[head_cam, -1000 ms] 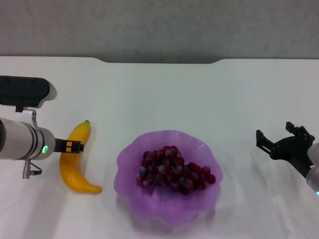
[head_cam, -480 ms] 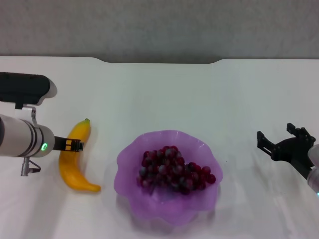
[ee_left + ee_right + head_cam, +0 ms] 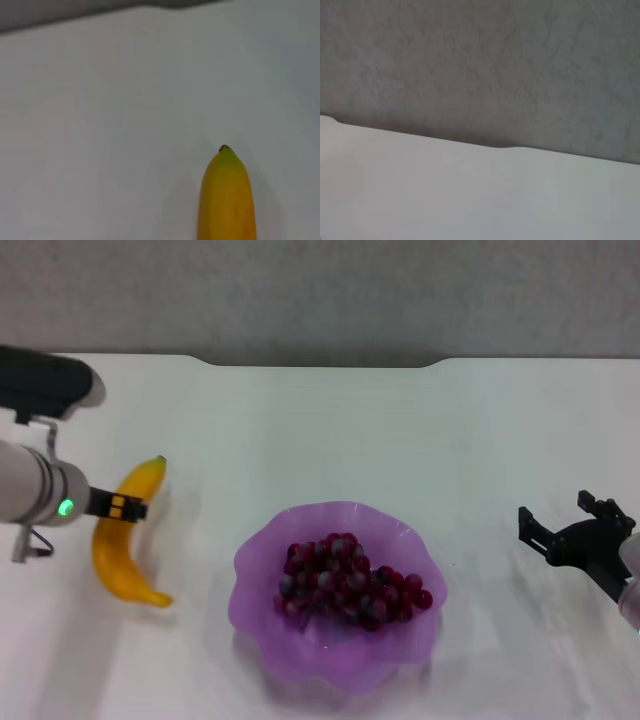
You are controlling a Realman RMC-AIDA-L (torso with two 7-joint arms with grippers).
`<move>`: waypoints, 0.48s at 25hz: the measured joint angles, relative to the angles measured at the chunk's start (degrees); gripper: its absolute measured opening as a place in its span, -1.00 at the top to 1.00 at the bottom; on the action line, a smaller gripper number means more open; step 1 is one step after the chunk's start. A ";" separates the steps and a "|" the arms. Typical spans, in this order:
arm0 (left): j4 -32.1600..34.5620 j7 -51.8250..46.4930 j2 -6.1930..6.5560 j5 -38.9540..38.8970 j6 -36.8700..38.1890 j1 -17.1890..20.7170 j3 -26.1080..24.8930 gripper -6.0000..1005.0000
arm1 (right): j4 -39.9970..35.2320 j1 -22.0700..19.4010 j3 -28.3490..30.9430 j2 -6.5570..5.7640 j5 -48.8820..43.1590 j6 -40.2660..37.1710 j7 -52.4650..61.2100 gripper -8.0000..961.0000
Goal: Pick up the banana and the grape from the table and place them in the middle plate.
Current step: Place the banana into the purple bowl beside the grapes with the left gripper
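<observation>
The yellow banana (image 3: 115,560) is at the left, its green tip pointing to the far side. My left gripper (image 3: 120,506) is shut across its middle, and the shadow beside it suggests it hangs a little above the white table (image 3: 330,430). The banana's tip end also shows in the left wrist view (image 3: 227,195). The bunch of dark red-purple grapes (image 3: 345,580) lies inside the purple scalloped plate (image 3: 262,540) at the front centre. My right gripper (image 3: 566,532) is open and empty at the far right, well clear of the plate.
The table's far edge with its notch (image 3: 320,362) runs along the back, with a grey wall behind it. The right wrist view shows only that table edge (image 3: 485,147) and the wall.
My left gripper has moved to the left and slightly away from me with the banana in it. The right gripper has barely moved. The grapes and the plate have not moved.
</observation>
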 joint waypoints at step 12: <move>-14.13 17.74 -0.29 -19.50 -16.02 2.99 -8.41 -0.01 | -0.12 -0.27 -0.17 0.00 -0.16 0.10 -0.02 -0.86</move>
